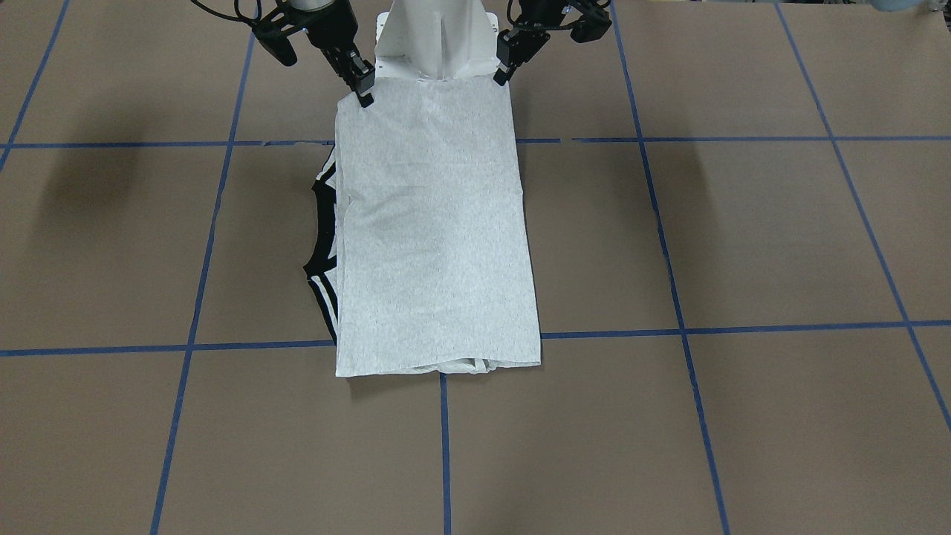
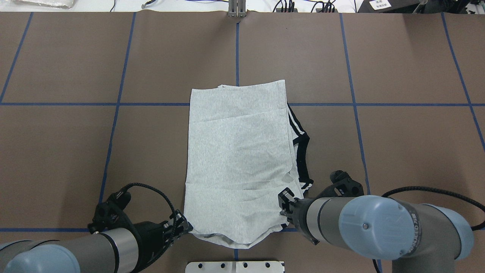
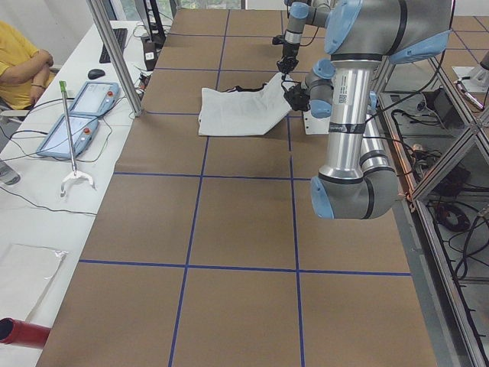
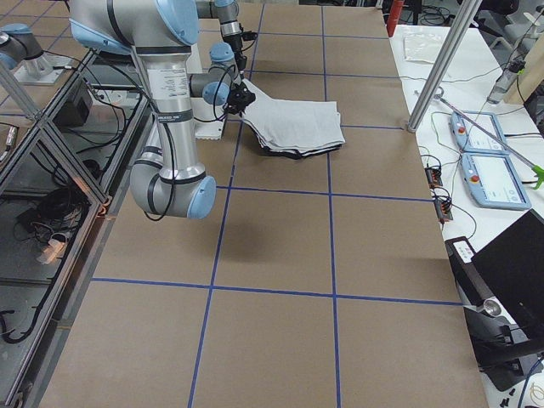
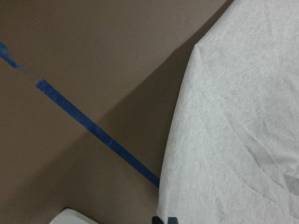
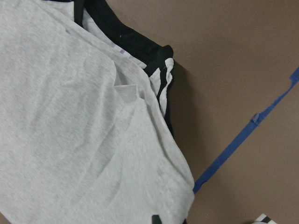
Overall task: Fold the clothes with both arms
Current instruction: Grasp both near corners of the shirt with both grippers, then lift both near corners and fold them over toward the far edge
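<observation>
The light grey T-shirt (image 1: 435, 238) (image 2: 238, 151) lies folded into a long strip down the middle of the table. Its black collar and striped shoulder (image 2: 299, 148) (image 6: 140, 60) stick out on the robot's right side. The end nearest the robot is raised off the table. My left gripper (image 1: 504, 74) (image 2: 185, 226) is shut on one corner of that end. My right gripper (image 1: 365, 96) (image 2: 283, 206) is shut on the other corner. In both wrist views the cloth (image 5: 233, 130) hangs away from the fingertips. The print is hidden.
The white pedestal base (image 1: 438, 37) (image 2: 235, 266) stands just behind the raised end. Blue tape lines (image 2: 113, 144) divide the brown table into squares. Teach pendants (image 3: 76, 115) and a seated person (image 3: 19, 65) are at a side desk beyond the far edge.
</observation>
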